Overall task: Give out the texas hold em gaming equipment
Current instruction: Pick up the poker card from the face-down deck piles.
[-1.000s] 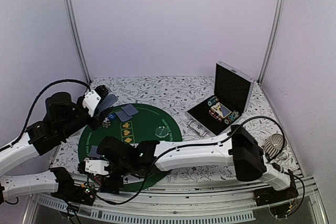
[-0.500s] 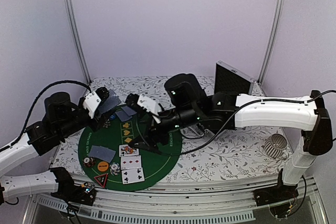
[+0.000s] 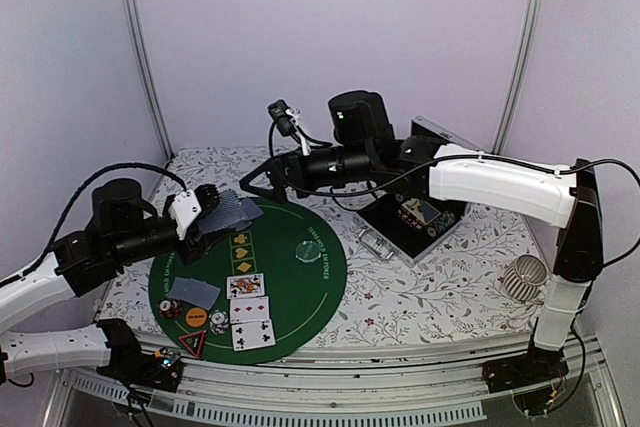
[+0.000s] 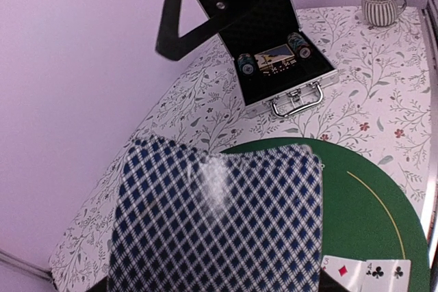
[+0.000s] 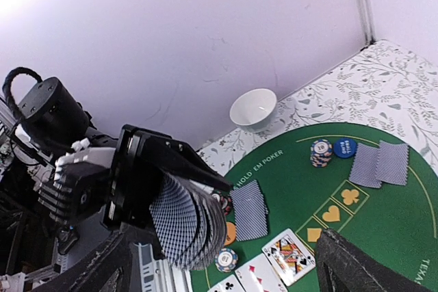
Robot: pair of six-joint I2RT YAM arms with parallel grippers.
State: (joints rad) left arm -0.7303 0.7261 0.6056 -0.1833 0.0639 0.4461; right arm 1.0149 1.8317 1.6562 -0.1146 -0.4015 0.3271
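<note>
Blue-checked playing cards (image 3: 228, 213), spread as a fan with shiny backs, were clamped in the left gripper (image 3: 205, 217) above the left edge of the green mat (image 3: 300, 287). The right gripper (image 3: 266, 182) hung spread wide and empty over the mat's far edge. I judge it should pinch only one outer card, with the fan level.

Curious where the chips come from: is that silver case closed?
No, the silver case stands open, lid raised, with two rolls of chips visible inside.
</note>
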